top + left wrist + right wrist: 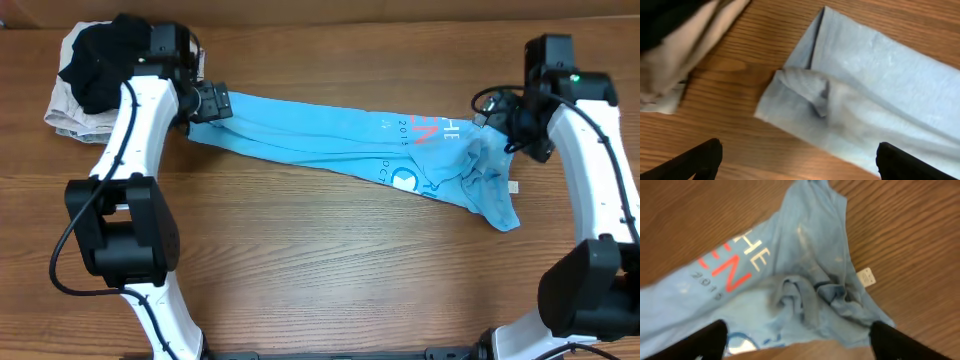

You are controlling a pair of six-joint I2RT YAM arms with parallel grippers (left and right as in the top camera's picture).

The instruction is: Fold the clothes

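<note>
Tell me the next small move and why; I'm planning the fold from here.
Probably lower the left gripper and pinch the left end of the T-shirt to pull it flat. Both it and the right gripper hang open, holding nothing; the shirt lies as a long strip, crumpled near its tag.

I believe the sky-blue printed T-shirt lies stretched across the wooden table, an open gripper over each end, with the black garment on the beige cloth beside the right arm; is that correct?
Nearly: the overhead view shows the black garment on the beige cloth beside the left arm, not the right. The sky-blue T-shirt, wooden table, open left gripper and open right gripper are as stated.
</note>
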